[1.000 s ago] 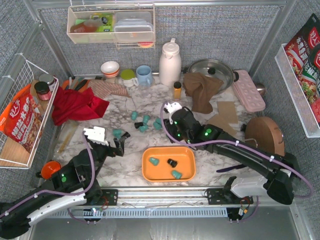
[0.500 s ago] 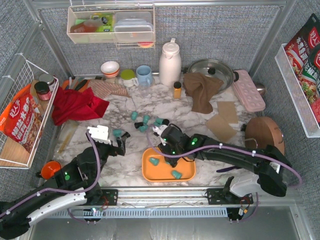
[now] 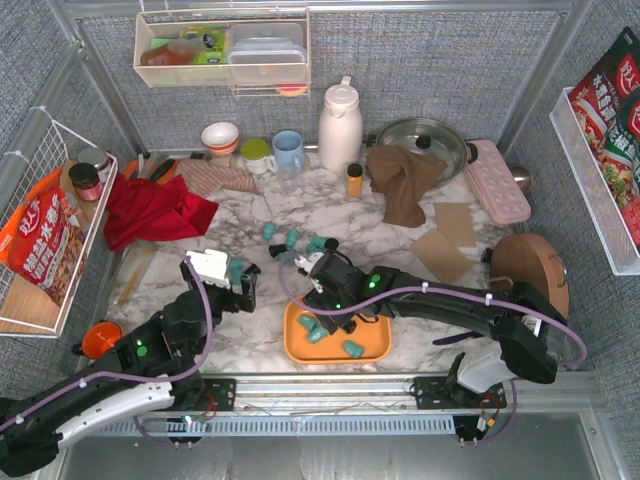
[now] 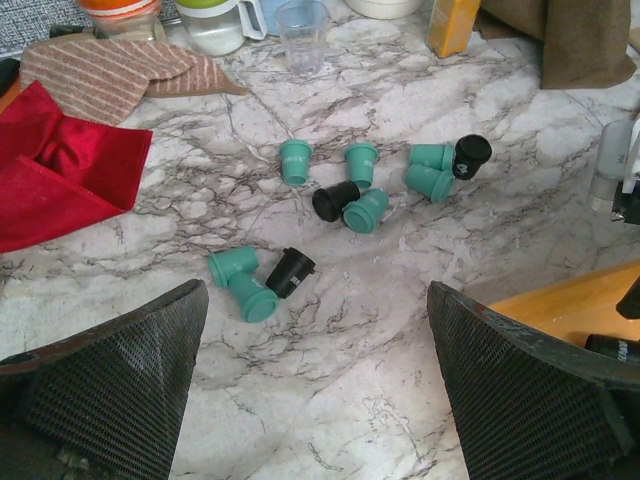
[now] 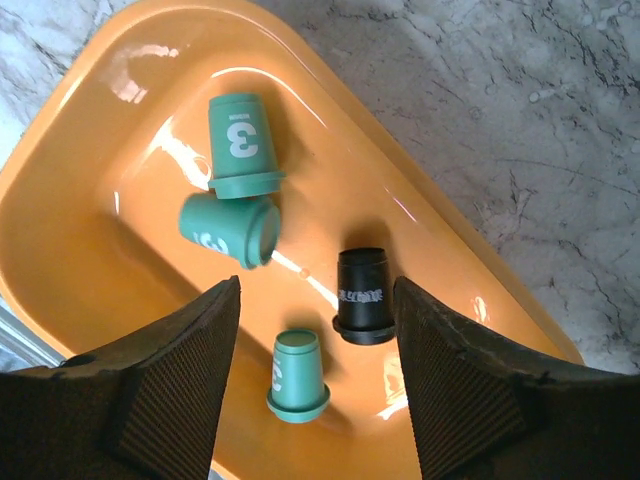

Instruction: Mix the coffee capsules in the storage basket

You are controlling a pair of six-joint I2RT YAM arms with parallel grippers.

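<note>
The right hand [image 3: 322,300] is hovering over the far-left part of the storage basket [image 3: 378,345], fingers pointing down. They are spread wide w/ nothing btwn them.

The basket is sitting on the marble worktop [image 3: 250,225] at its near edge, btwn the two arms. Four of the coffee capsules [image 5: 230,228] are lying inside it, 3 teal & 1 blk. One teal pod [image 5: 243,145] is lying on its side, showing a "3" on its side wall, and a second teal one on its side is touching it. The blk capsule [image 5: 364,295] is sitting under the open fingers, just beside the right-hand one in the wrist view. The third teal is standing apart from the others.

The left hand [image 4: 315,295] is hanging over the worktop just left of the basket, fingers wide apart & gripping nothing.

Ten more capsules are lying loose on the worktop ahead of it, 7 teal & 3 blk. The near trio [image 4: 252,298] is 2 teal touching each other w/ a blk one just beside them. The other seven are scattered farther back, well apart from the basket.

A red cloth [image 4: 60,180] is lying crumpled at the far left. An orange-yellow bottle [image 4: 452,25] is standing beyond the pods.
</note>
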